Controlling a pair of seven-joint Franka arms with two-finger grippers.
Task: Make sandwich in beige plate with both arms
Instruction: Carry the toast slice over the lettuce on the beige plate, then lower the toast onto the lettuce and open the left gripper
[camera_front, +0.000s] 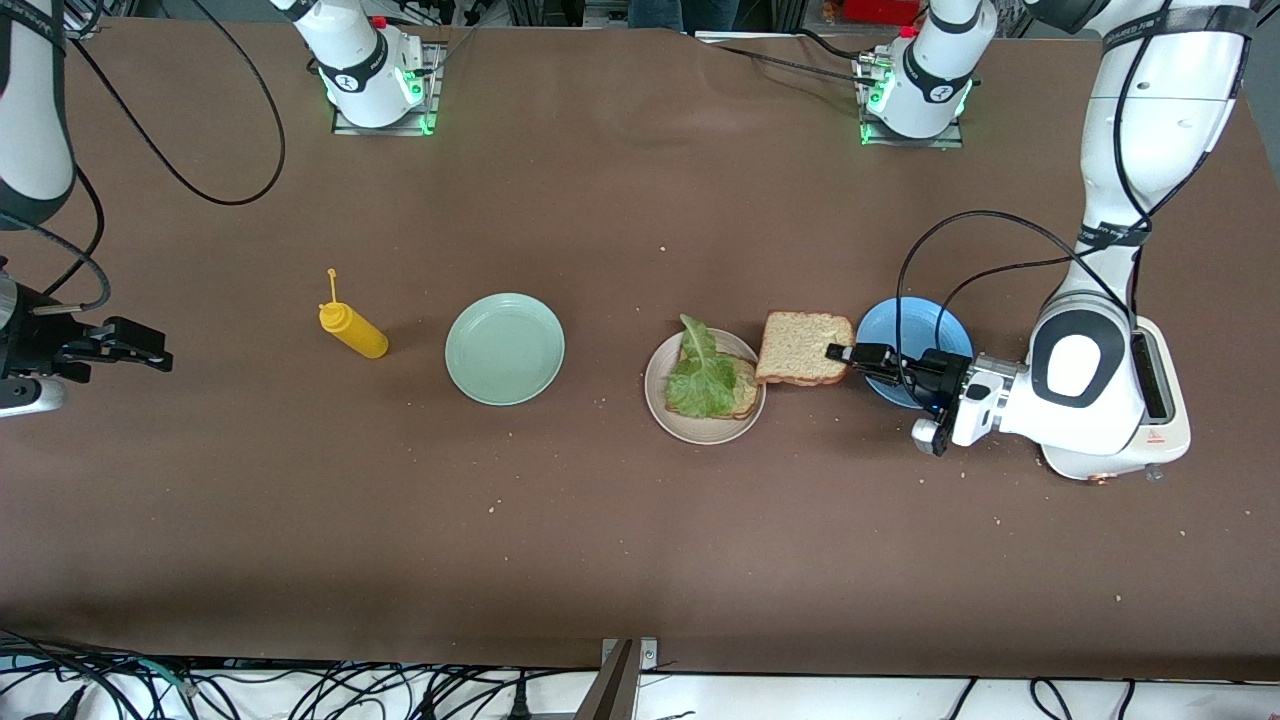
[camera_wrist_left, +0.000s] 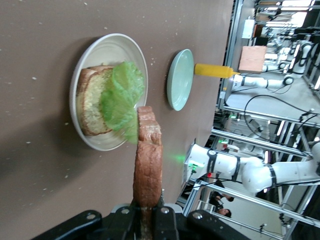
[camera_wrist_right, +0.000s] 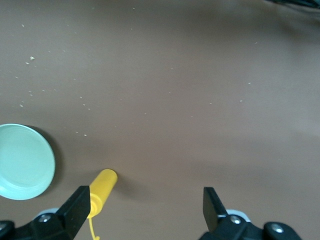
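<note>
Front view: I've got the left gripper (camera_front: 838, 352) clamped on the edge of the top bread slice (camera_front: 804, 347), jaws pinching its crust. The slice hangs flat just beside the beige plate (camera_front: 662, 402), toward the left arm's end, with the blue plate (camera_front: 912, 322) under the gripper. On the beige plate sits the bottom slice (camera_front: 742, 390) with the lettuce leaf (camera_front: 700, 377) spread over it. The mint-green plate (camera_front: 505, 349) and yellow squeeze bottle (camera_front: 352, 328) lie toward the right arm's end. The right gripper (camera_front: 150, 345) waits there above the tabletop (camera_front: 640, 520), jaws apart.

Left wrist view: the held slice (camera_wrist_left: 148, 165) runs edge-on straight out from between my jaws, its free end close to the lettuce (camera_wrist_left: 121, 99) and the beige plate (camera_wrist_left: 111, 42).

Right wrist view: both fingers (camera_wrist_right: 78, 206) stand wide apart with nothing between them, the bottle (camera_wrist_right: 102, 190) and mint-green plate (camera_wrist_right: 25, 161) below.
</note>
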